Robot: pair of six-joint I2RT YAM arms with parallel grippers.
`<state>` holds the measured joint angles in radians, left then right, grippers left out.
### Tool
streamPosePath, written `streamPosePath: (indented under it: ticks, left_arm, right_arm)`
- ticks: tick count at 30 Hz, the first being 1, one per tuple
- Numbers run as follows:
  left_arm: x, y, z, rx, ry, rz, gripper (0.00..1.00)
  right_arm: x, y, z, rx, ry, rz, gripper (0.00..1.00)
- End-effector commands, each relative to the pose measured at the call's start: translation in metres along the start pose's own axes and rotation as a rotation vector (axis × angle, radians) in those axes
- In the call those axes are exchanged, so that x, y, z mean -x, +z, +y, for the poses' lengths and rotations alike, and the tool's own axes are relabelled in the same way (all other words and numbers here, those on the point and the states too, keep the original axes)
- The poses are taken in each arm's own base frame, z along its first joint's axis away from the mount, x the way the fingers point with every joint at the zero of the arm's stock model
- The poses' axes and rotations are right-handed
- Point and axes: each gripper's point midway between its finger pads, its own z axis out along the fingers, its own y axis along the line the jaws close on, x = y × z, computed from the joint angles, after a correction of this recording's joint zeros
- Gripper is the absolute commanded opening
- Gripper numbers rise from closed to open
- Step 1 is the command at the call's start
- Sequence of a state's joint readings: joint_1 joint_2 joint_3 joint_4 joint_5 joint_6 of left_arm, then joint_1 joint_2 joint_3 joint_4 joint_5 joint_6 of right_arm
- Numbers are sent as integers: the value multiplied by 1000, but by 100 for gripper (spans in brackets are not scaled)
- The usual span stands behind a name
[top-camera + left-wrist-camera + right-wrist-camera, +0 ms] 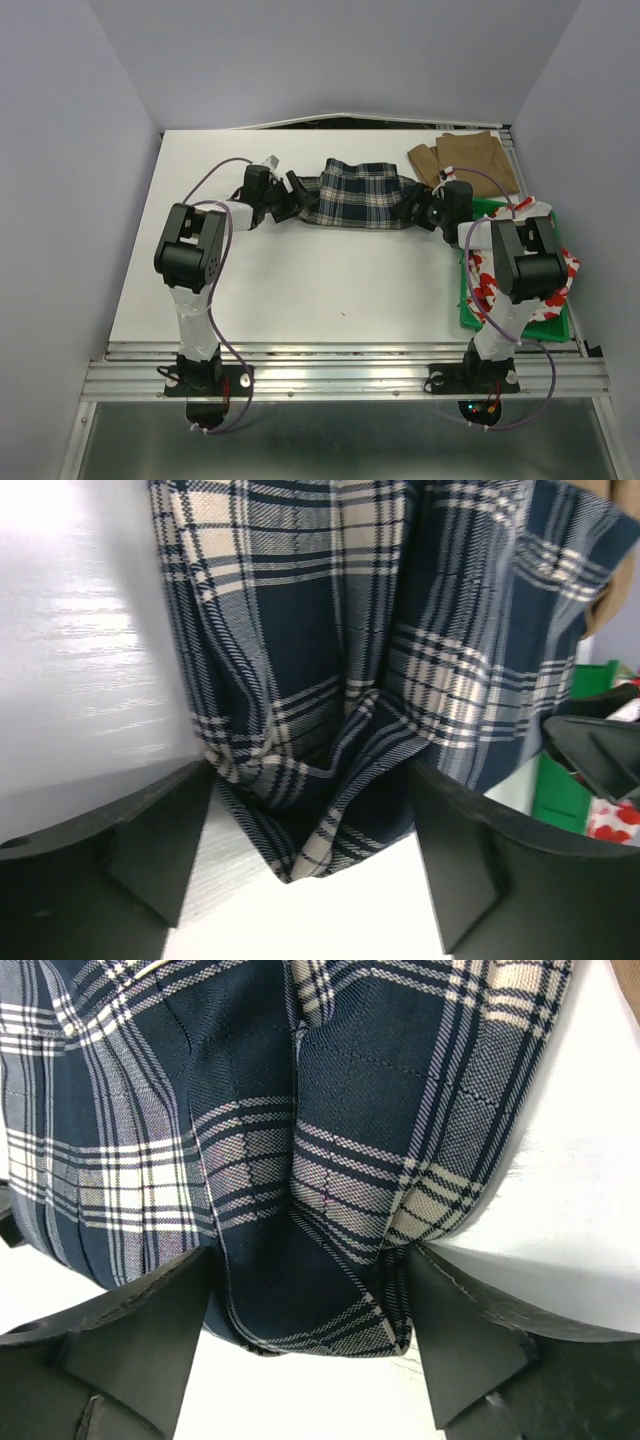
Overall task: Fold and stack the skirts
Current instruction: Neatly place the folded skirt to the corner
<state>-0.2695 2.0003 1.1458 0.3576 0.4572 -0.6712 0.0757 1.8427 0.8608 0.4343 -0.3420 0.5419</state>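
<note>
Logging the table [330, 280] from the top view, left to right

- left gripper [296, 190]: low at the left end of the plaid skirt [360, 195]. In the left wrist view its jaws stand wide, and a bunched corner of the skirt lies in the gap between the fingers [150, 850]
- plaid skirt: folded over and rumpled across the middle of the far half of the table, with an arm at each end
- right gripper [416, 210]: low at the skirt's right end. In the right wrist view its jaws are also wide, with folded plaid cloth filling the space between the fingers [470, 1340]
- tan skirt [465, 160]: lying at the far right corner, apart from the plaid one
- floral skirt [537, 212]: heaped in the green tray [465, 300] at the right edge, partly hidden behind the right arm
</note>
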Motion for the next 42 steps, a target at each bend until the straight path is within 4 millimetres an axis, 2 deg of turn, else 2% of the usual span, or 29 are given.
streamPosePath:
  ticks: [1,3,7,10,11,12,13,15,16,17,18,19,20,21,23,26,27,28,30,31,33,37,39,42]
  left_arm:
    - [-30,11,27,103,4,79,82]
    - [-35,12,27,111,9,93,77]
    - [-39,11,20,130,65,89,64]
    - [-44,11,13,130,97,95,39]
    - [-46,12,11,127,107,102,16]
    - [-40,14,6,128,127,90,9]
    - [-47,15,7,154,139,114,0]
    - [-40,17,9,203,186,92,0]
    - [-37,16,7,222,202,89,0]
    - [-38,17,2,230,228,89,0]
    - [-36,17,-1,240,253,83,0]
    - [-30,17,-4,261,290,64,0]
    - [-27,17,-9,263,310,54,0]
    - [-28,18,-17,259,336,50,0]
    - [-19,20,-31,260,396,21,0]
    - [-10,26,-48,270,458,1,0]
    - [-7,28,-52,274,465,-7,0]
    - [2,30,-62,269,476,-32,0]
    - [7,33,-68,264,479,-47,0]
    - [15,34,-77,246,483,-69,0]
    - [24,37,-81,259,483,-100,0]
    - [43,41,-107,206,495,-146,0]
    - [47,44,-112,196,498,-158,0]
    - [56,46,-132,160,522,-192,0]
  right_arm:
    - [-17,7,-22,-97,-80,40,80]
    - [-15,11,-11,-87,-113,37,76]
    - [-5,15,-2,-99,-157,20,68]
    - [1,18,1,-115,-177,23,61]
    - [4,19,0,-126,-182,16,59]
    - [11,20,4,-125,-192,7,59]
    - [11,21,8,-121,-221,11,58]
    - [22,21,13,-122,-244,-5,51]
    - [29,22,21,-112,-278,-13,47]
    - [35,22,22,-119,-295,-23,43]
    - [39,23,24,-117,-310,-26,35]
    - [39,24,28,-115,-345,-15,32]
    - [44,24,30,-112,-364,-21,29]
    - [52,26,42,-92,-388,-33,21]
    - [66,26,52,-71,-442,-58,13]
    - [90,24,63,-73,-499,-107,7]
    - [91,24,61,-83,-514,-111,7]
    - [100,23,66,-80,-535,-132,2]
    - [113,23,72,-82,-572,-158,1]
    - [116,23,73,-82,-585,-164,1]
    - [121,23,74,-86,-616,-175,1]
    - [140,24,81,-95,-681,-214,1]
    - [148,22,84,-103,-688,-236,1]
    - [163,20,90,-115,-705,-273,1]
